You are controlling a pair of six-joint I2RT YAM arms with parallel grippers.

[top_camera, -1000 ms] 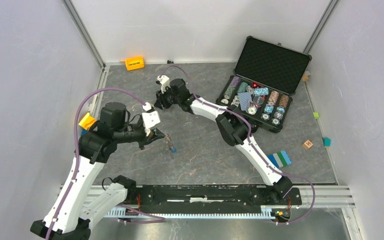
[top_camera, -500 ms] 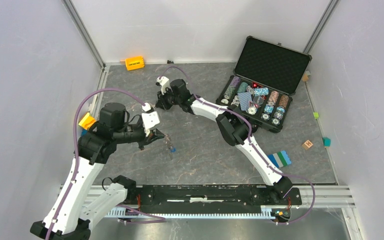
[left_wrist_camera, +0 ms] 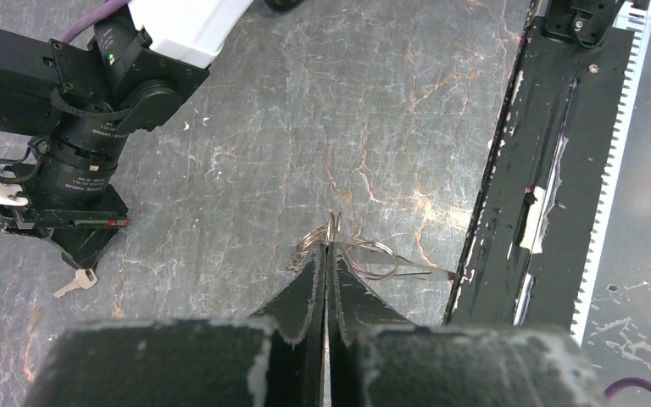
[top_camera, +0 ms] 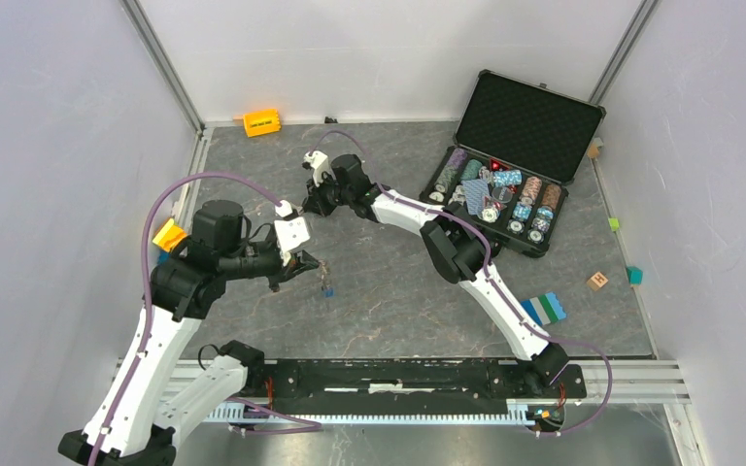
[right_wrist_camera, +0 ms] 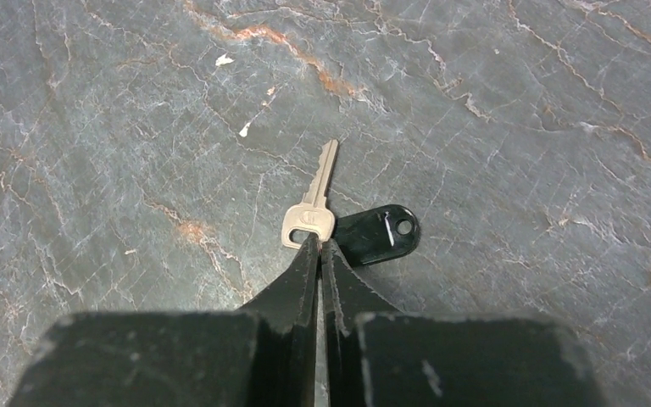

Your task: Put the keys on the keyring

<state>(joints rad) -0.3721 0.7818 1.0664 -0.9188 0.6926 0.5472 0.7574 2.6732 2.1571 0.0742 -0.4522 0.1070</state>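
The left hand (left_wrist_camera: 326, 257) has its two fingers pressed together on the keyring (left_wrist_camera: 364, 257). The keyring is a small bunch of thin silver wire rings that comes out from between the fingertips. One loop stands up above the tips and another lies just to the right of them. Under the rings is the grey marbled surface (left_wrist_camera: 373, 102), and the black rail (left_wrist_camera: 551, 170) of the arm bases runs along the right side of this wrist view. In the top view this hand is over the left-middle part of the surface. A small blue piece (top_camera: 328, 288) is there just beside its tip, on the near side. I cannot tell if this piece hangs from the rings or lies on the surface.

The right hand (right_wrist_camera: 317, 248) also has its fingers together, with no gap between them. Their tips meet at the edge of the head of a silver key (right_wrist_camera: 309, 212). The key lies flat on the surface, with its blade pointing away from the hand. I cannot tell if the tips catch the head or only touch it. A black plastic tag (right_wrist_camera: 379, 233) with a small hole lies against the right side of the key's head. In the top view the right hand is farther from the arm bases than the left one, and the two are near each other but apart.

An open poker chip case (top_camera: 529, 112) stands at the far right of the surface. An orange block (top_camera: 261, 122) lies by the far wall.
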